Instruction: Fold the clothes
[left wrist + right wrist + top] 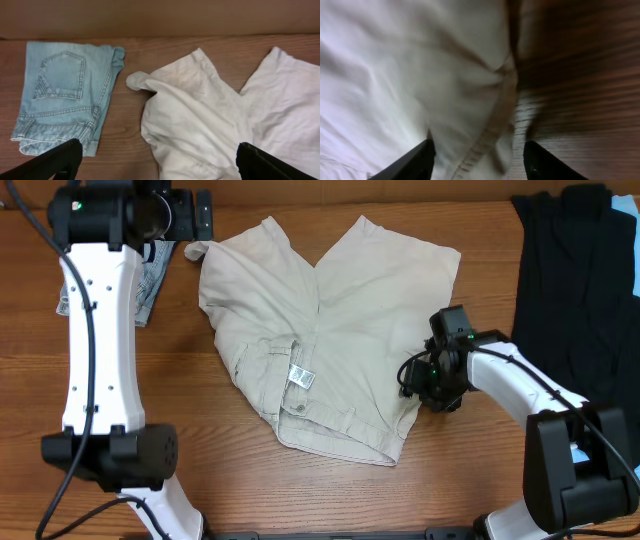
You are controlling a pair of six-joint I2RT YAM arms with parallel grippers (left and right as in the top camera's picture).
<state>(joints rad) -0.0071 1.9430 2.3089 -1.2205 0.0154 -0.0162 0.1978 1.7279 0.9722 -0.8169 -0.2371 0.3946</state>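
Note:
The clothes, pale beige shorts (330, 330), lie spread in the middle of the table with the waistband toward the front and a small white label (301, 376) showing. My left gripper (200, 225) hangs open above the far left leg's corner (137, 80), nothing between its fingers (65, 160). In the left wrist view the shorts (210, 120) fill the right half. My right gripper (415, 375) sits low at the shorts' right edge, jaws apart. In the right wrist view the stitched hem (490, 135) runs between its fingers (415, 162).
Faded blue denim shorts (65, 95) lie at the far left, partly under my left arm (95, 330). Black garments (575, 290) cover the far right of the table. Bare wood (200, 450) shows in front of the shorts.

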